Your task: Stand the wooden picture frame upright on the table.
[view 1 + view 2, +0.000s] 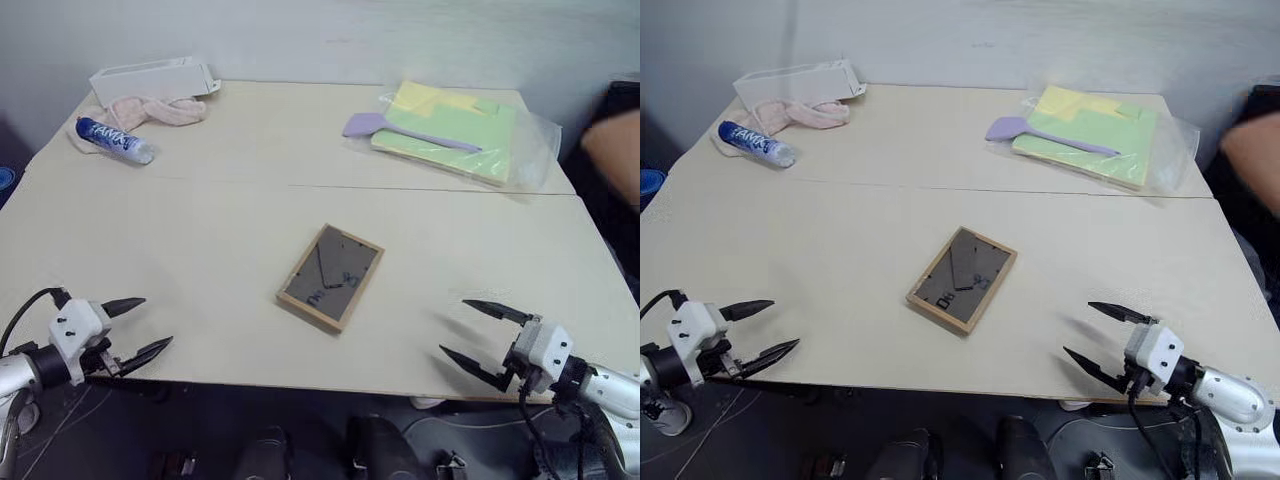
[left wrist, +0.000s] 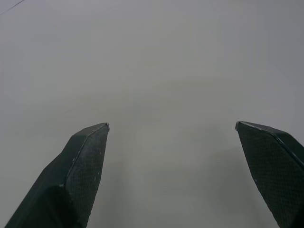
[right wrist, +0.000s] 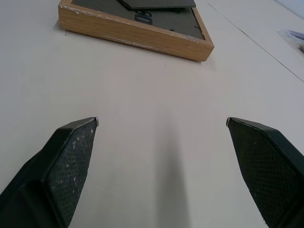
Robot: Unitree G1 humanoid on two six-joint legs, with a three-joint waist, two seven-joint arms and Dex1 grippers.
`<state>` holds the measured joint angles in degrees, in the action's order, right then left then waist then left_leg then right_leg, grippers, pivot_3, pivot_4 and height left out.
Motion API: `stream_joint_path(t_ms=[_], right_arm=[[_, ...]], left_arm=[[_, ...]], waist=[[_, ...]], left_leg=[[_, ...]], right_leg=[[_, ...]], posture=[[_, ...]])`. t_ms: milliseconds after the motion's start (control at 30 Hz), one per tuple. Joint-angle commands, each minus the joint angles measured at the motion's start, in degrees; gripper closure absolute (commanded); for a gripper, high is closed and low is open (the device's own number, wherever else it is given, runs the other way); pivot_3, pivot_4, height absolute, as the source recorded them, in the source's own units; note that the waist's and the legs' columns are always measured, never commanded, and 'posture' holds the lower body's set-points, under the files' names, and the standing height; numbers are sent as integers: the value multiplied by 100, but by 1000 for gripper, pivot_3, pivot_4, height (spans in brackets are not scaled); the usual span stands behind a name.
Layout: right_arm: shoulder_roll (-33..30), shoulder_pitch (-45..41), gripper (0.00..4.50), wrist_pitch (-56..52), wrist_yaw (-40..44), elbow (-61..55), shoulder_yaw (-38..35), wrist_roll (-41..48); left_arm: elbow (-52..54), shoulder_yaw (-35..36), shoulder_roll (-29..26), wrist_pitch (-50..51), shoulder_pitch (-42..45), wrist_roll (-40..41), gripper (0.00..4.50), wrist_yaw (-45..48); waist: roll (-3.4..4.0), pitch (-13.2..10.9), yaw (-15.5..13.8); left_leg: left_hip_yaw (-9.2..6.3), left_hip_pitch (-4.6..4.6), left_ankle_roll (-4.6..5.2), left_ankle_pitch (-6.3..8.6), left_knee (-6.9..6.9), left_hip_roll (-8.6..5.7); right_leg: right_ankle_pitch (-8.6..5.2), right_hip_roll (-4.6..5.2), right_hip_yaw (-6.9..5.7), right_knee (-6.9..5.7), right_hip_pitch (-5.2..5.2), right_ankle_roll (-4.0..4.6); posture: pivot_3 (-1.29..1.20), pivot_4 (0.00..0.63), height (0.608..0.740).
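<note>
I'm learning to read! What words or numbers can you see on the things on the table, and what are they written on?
"TANK" or something close, white letters on the blue tube lying near the table's far left corner; blurred, so I am not sure.
Black marks on the dark back of the wooden picture frame: too small to read.
The folders in clear plastic carry no words that I can read.

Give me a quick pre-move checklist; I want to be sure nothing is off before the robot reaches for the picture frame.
1. Picture frame lying flat, back panel up, on the table: ok.
2. Left gripper open and empty: ok.
3. Right gripper open and empty: ok.
4. Table around the frame free of clutter: ok.
5. Right gripper facing the frame's edge: ok.
6. Easel stand folded out: not ok, it looks flat against the back.
</note>
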<state>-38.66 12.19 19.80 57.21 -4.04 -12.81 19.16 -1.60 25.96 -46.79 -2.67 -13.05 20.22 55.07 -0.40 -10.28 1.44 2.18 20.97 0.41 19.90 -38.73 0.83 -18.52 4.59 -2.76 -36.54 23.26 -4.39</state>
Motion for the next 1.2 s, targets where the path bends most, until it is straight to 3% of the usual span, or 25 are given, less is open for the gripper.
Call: stream_joint_path(t_ms=[33,167,267,467,667,700,933,1200], right_arm=[[77,13,27,-14,-63,-209,78,43],[113,-50,27,-592,-167,-654,345,209],[207,-394,639,-1135,-492,-870,558,114],[348,-1261,2658,-1683,-902,-730,1213,-601],[692,-2238,4500,-2164,-1289,-283,1764,-1189],[731,-2352,4500,-2272,-1312,-243,1835,-1235],[993,-2898,4500,-2680,-1383,-165,2104,-1358],[973,-3142,4500,-2624,-1215,58,2056,-1305]], left_arm=[[268,169,16,36,33,118,0,-88],[874,-212,-6,758,382,356,0,-158],[1064,-857,128,1314,1189,215,613,-444],[72,-2283,863,1506,3116,-738,2438,-935],[-889,-3041,1454,1319,3994,-1248,4210,-957],[-976,-3080,1511,1299,4059,-1279,4489,-949],[-317,-3438,1657,1687,3799,-1173,4489,-615],[480,-3223,1630,2074,3320,-999,4489,-664]], waist=[[0,0,-2],[0,0,-1],[2,1,-11],[5,6,-42],[2,4,5],[2,4,5],[2,4,-4],[2,4,-3]], left_leg=[[0,0,0,0,0,0],[0,0,0,0,-2,-1],[-4,-2,-1,-1,-7,-1],[0,9,-4,-1,-27,-7],[29,24,0,-5,-46,-9],[28,23,-1,-5,-46,-8],[25,25,-1,-5,-47,-6],[22,24,-1,-5,-47,-6]], right_leg=[[0,0,0,0,0,0],[0,1,0,-3,-1,0],[0,2,-2,-5,-7,-1],[2,-8,-6,-44,2,-4],[4,-15,-2,-62,23,-8],[4,-15,-2,-63,23,-8],[4,-11,-3,-62,23,-8],[4,-10,-2,-63,22,-8]], posture=[[0,150,740],[0,150,740],[0,150,740],[0,150,740],[0,150,740],[0,150,740],[0,150,740],[0,150,740]])
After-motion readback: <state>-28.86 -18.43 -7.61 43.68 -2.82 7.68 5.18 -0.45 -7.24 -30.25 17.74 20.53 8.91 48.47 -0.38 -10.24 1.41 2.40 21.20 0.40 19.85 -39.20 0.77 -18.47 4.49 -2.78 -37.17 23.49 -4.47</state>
